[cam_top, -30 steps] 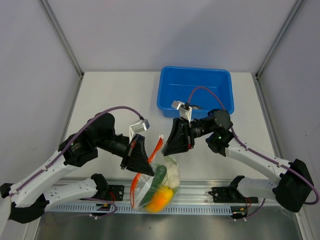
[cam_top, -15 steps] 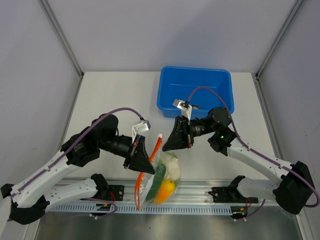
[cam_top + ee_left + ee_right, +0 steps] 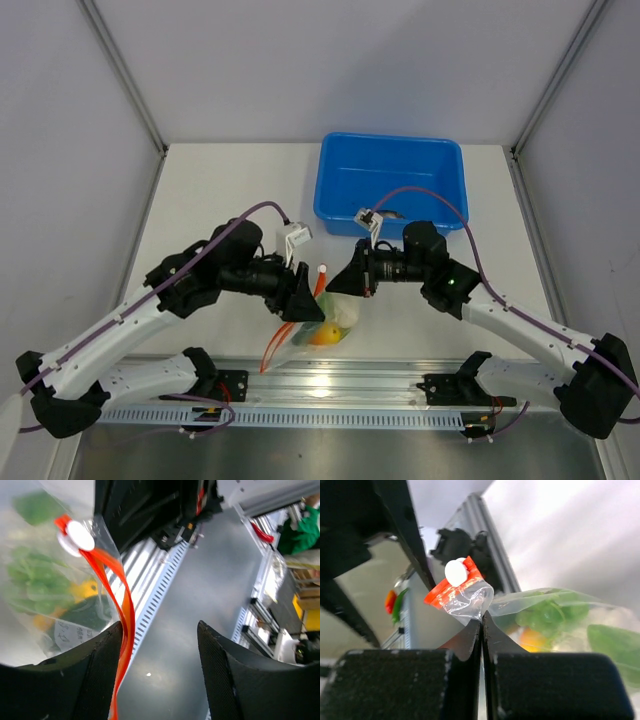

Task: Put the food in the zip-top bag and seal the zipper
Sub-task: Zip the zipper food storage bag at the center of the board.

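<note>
"Looking past the rail (image 3: 330, 385), where's the bag (image 3: 335, 318)?"

"Just behind it, food (image 3: 547, 614) inside, mango (image 3: 324, 335) showing. The right gripper (image 3: 481, 622) is clamped on its corner by the white slider (image 3: 455, 572); the left gripper (image 3: 159, 630) is spread, gripping nothing, the zipper (image 3: 125, 610) just beside one finger. The blue bin (image 3: 390, 185) sits farther back."

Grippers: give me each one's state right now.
Left gripper: open, holding nothing.
Right gripper: shut on the bag, at its top corner.
</note>
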`<state>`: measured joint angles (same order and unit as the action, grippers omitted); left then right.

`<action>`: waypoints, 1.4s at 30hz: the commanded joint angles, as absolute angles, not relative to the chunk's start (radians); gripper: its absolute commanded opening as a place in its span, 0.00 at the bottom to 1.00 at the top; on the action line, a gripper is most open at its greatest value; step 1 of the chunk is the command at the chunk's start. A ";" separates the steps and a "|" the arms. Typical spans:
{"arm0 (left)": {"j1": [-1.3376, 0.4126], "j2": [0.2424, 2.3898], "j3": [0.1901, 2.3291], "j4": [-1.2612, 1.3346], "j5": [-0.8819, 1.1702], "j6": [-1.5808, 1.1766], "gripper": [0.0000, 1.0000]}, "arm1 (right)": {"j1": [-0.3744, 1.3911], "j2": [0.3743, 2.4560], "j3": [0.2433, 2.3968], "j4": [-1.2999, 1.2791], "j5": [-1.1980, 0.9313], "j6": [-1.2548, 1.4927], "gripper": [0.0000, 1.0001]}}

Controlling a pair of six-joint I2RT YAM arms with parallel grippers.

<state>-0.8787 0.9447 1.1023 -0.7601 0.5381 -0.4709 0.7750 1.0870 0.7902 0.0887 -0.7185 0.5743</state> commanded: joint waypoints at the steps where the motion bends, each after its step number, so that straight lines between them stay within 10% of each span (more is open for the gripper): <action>1: -0.856 0.988 1.183 -0.741 0.420 -0.466 0.66 | 0.795 1.055 0.799 0.034 -0.540 0.537 0.00; 12: -0.856 1.081 1.224 -0.749 0.304 -0.414 0.74 | 0.796 1.028 0.842 -0.031 -0.428 0.652 0.00; 23: -0.856 1.135 1.175 -0.730 0.262 -0.367 0.62 | 0.796 1.017 0.856 -0.049 -0.456 0.658 0.00; 29: -0.853 1.163 1.164 -0.719 0.293 -0.336 0.08 | 0.782 1.014 0.861 -0.075 -0.494 0.635 0.00; 38: -0.828 1.108 1.134 -0.703 0.319 -0.334 0.01 | 0.641 1.035 0.890 -0.137 -0.669 0.517 0.64; 42: -0.828 1.075 1.115 -0.664 0.363 -0.327 0.01 | 0.581 1.051 0.879 -0.083 -0.825 0.491 0.71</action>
<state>-0.8352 1.1286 1.1213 -0.7303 0.3115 -0.3561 0.6079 1.0435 0.8478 -0.1387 -0.6807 0.5426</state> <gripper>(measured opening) 0.006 0.697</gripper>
